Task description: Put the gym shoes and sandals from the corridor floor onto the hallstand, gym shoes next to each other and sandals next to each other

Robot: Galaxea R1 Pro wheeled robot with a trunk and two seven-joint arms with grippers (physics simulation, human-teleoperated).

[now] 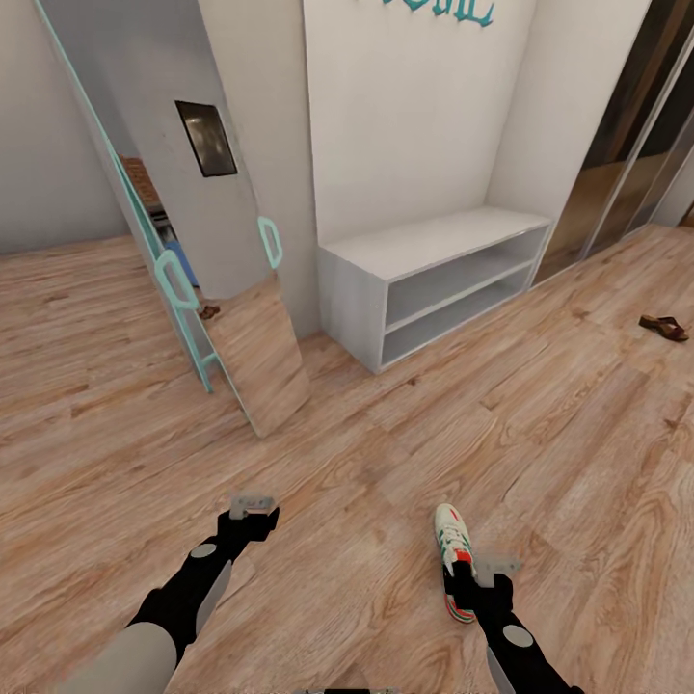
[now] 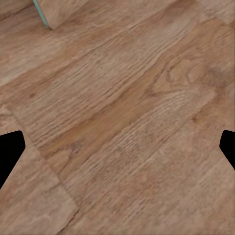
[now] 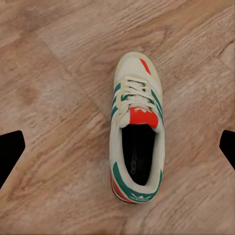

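Right wrist view: gripper spread wide, directly above shoe, fingers straddling its long axis crosswise. Left gripper also released, farther off over floor.

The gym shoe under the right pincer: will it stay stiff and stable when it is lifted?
The gym shoe has a thick sole, so it probably keeps its shape. Its open collar looks softer and may give when pinched. It lies flat on the floor, so a push likely slides it rather than tipping it.
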